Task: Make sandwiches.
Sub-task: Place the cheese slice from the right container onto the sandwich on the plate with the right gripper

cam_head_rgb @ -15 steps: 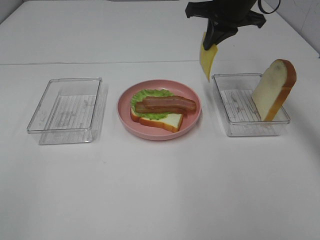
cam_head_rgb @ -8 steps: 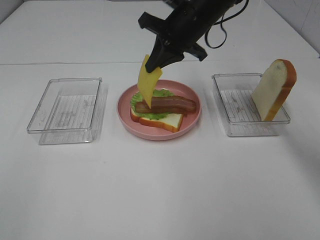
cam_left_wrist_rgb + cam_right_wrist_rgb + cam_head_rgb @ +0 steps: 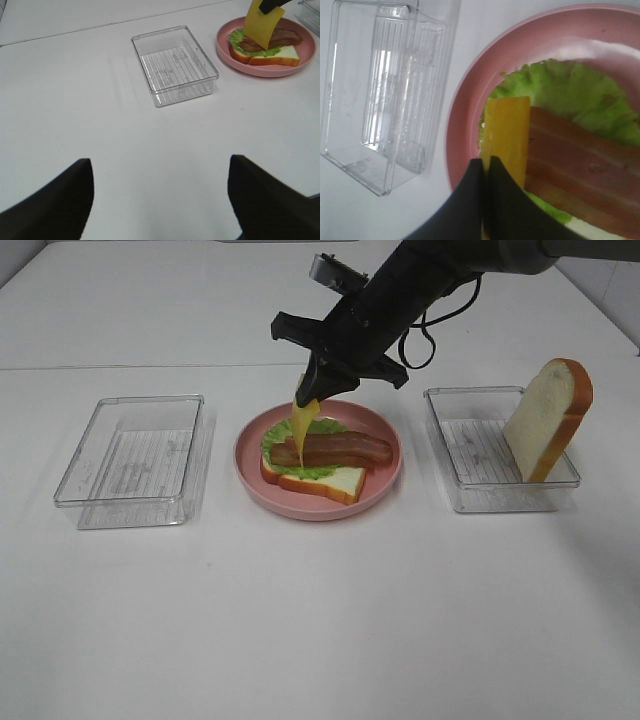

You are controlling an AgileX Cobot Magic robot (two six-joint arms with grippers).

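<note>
Fingers (image 3: 47,202) of the left gripper (image 3: 160,200) stand wide apart, holding nothing. The right gripper (image 3: 312,390) pinches the cheese slice (image 3: 302,425) by its upper edge. The slice hangs upright below the fingers, over one end of the open sandwich (image 3: 335,482) on the plate (image 3: 300,512). Hazard: if released upright, the slice may topple off-centre toward the plate rim. The bread slice (image 3: 548,420) leans well apart from the fingers.

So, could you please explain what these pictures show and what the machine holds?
This is a two-armed robot at a table. One picture looks down from a high camera; the other two come from cameras on its wrists. The right gripper pinches a yellow cheese slice over the half-built sandwich of bread, lettuce and bacon on a pink plate. Beside it stand a left tray and a right tray, both clear; the right one holds a leaning bread slice. The left gripper is open.
</note>
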